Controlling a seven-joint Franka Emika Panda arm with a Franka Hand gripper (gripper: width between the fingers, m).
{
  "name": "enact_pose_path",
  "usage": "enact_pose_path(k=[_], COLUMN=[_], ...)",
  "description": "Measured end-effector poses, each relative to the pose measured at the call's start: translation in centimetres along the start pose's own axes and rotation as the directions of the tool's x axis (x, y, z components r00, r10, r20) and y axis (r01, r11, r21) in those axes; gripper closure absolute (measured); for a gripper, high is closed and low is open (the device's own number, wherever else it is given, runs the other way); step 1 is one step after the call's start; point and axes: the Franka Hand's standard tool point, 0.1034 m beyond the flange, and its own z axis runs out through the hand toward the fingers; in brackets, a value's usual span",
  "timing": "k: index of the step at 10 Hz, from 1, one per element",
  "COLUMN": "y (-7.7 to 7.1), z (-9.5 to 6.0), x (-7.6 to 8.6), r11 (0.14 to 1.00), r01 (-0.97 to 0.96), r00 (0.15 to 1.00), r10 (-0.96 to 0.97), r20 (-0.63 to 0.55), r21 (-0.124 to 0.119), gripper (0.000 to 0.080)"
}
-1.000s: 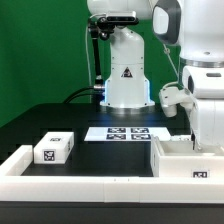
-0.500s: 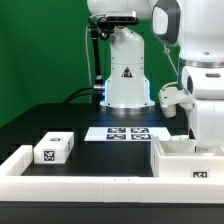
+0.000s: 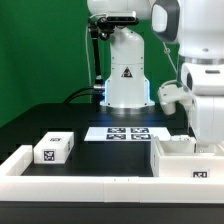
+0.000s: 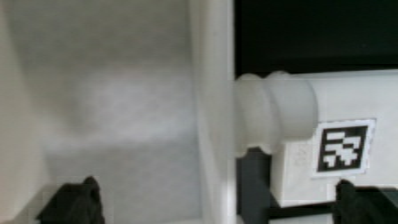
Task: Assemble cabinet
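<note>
**Position.** In the exterior view the cabinet case [image 3: 186, 160], open on top and tagged on its front, sits at about 4 o'clock of the frame against the border rail [image 3: 90, 188]. One loose drawer block [image 3: 52, 148] lies at 8 o'clock, well apart from the case. The marker board [image 3: 128, 133] lies flat at 6 o'clock from the robot's base. The arm [image 3: 205, 100] stands directly over the case, and its lower end is hidden behind the case wall.

**Gripper.** In the wrist view the gripper [image 4: 222, 205] has its jaws spread wide. The dark fingertips [image 4: 71, 200] flank a white upright wall and are not seen closing on it. Just beside that wall lies a white tagged part [image 4: 329, 115] with a rounded stub.

**Change.** Over the last second the arm has shifted only marginally. The case, block and board have not moved.

**Assessment.** The arm appears to be opening its gripper at the case, and no joining has begun. The drawer block is not yet fitted.
</note>
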Motion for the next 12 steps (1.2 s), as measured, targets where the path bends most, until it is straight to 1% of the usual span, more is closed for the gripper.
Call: enact_pose_path(k=[1, 2, 3, 4, 5, 6, 7, 8, 9, 12], y=[-0.5, -1.4, -2.6, -3.9, -5.1, -6.0, -6.5, -6.9, -6.7, -6.7], z=[-1.2, -2.2, -3.0, -3.1, -2.9, -2.7, -2.6, -2.2, -2.3, -2.0], x=[-0.1, 0.1, 0.5, 1.5, 2.9, 4.3, 5.4, 6.1, 5.7, 5.6], r11=[1.000, 1.000, 1.000, 0.999, 0.999, 0.999, 0.999, 0.999, 0.998, 0.998], r01=[-0.001, -0.002, -0.005, -0.027, -0.036, -0.032, -0.033, -0.022, -0.030, -0.034], r00=[1.000, 1.000, 1.000, 1.000, 0.999, 0.999, 0.999, 0.999, 0.999, 0.999], r10=[0.001, 0.002, 0.005, 0.027, 0.036, 0.032, 0.032, 0.021, 0.029, 0.033], r20=[0.003, 0.007, 0.010, 0.009, 0.003, -0.003, -0.014, -0.026, -0.025, -0.026], r21=[-0.012, -0.022, -0.028, -0.027, -0.028, -0.027, -0.038, -0.050, -0.048, -0.045], gripper=[0.0150, 0.0150, 0.0150, 0.0150, 0.0150, 0.0150, 0.0150, 0.0150, 0.0150, 0.0150])
